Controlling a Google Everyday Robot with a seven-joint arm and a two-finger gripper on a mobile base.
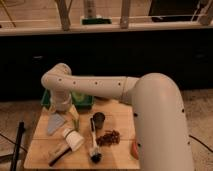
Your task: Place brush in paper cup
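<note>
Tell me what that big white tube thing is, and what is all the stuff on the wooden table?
That is a robot's big white arm. One camera looks down past it at a wooden table. The arm bends down at the back left. Its gripper, which is the robot's hand, hangs there next to a green tray. The brush is not in it. On the table are a long brush with a white handle and dark bristles, a white cup on its side, a small dark cup standing up, a grey-blue triangle-shaped piece and a little brown pile.
</note>
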